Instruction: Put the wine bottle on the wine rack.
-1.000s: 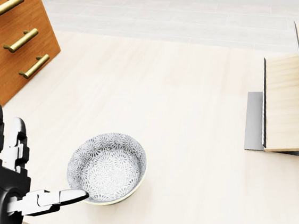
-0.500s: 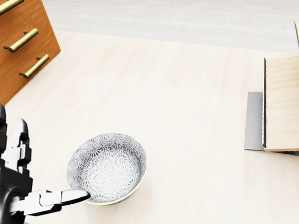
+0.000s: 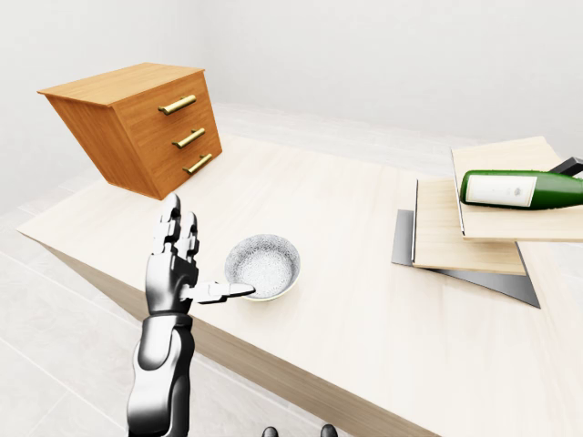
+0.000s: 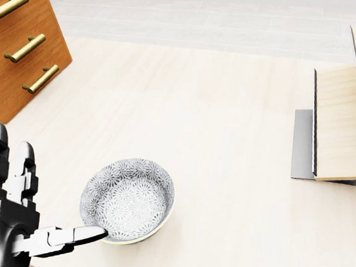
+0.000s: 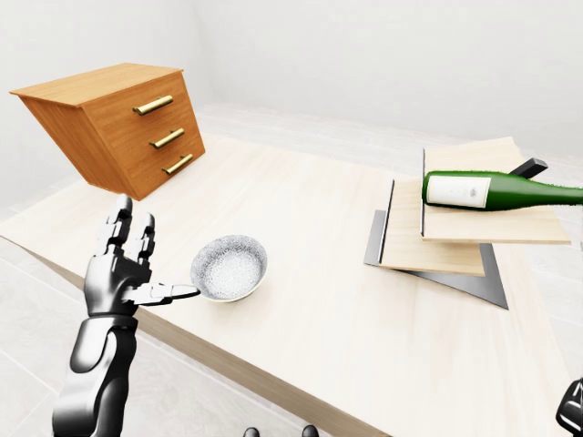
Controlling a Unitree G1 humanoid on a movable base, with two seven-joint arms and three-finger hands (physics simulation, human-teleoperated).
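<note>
Left-eye view: we see a pale wooden table running across the scene, with the wall behind it plain and light.
Wine bottle: we find it green with a white label, lying on its side on the upper shelf of the wine rack, at the right of the view, its neck pointing right and running out of the picture.
Wine rack: we count 2 light wooden shelves stepped one over the other on a grey metal base, standing on the table's right part.
Left hand: we see it raised at the table's near left edge, released, with 2 fingers upright and the thumb stretched sideways; the thumb tip sits just at the rim of the bowl, and we cannot tell whether they touch. It grasps nothing.
Bowl: patterned grey and white, upright on the table, well apart from the rack.
Drawer chest: brown wood with 3 brass handles, tilted, at the table's far left.
Right hand: only a dark sliver shows at the lower right corner of the right-eye view; we cannot tell its state.
</note>
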